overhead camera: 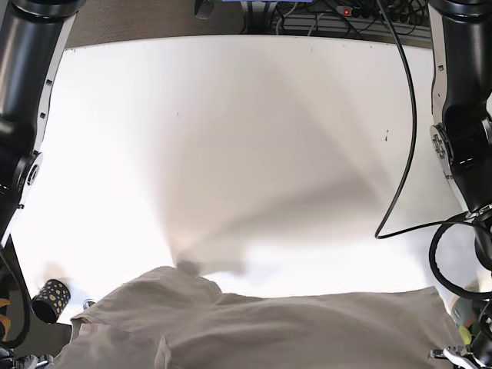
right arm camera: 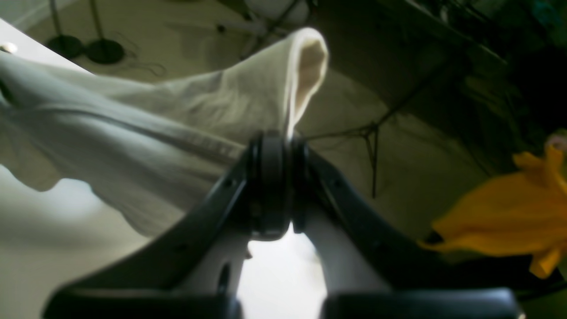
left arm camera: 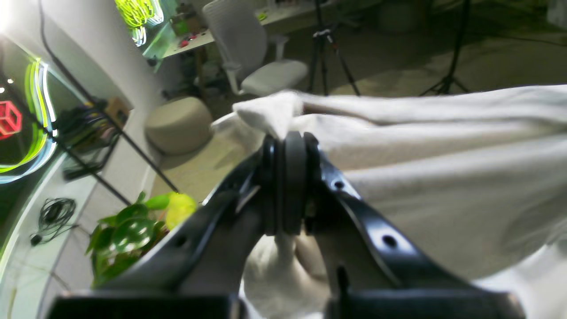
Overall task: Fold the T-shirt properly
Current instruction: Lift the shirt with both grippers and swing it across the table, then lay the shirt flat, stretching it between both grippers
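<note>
The off-white T-shirt (overhead camera: 261, 327) hangs stretched across the bottom of the base view, lifted at the table's near edge. In the left wrist view my left gripper (left arm camera: 285, 146) is shut on a bunched corner of the shirt (left arm camera: 443, 177), which stretches away to the right. In the right wrist view my right gripper (right arm camera: 277, 146) is shut on a folded edge of the shirt (right arm camera: 146, 128), which trails off to the left. In the base view both gripper tips are hidden at the bottom corners.
The white table (overhead camera: 246, 138) fills the base view. A black dotted cup (overhead camera: 48, 298) stands at its near left edge. A black cable (overhead camera: 403, 154) hangs over the right side. A yellow cloth (right arm camera: 500, 221) and a potted plant (left arm camera: 128, 230) are off the table.
</note>
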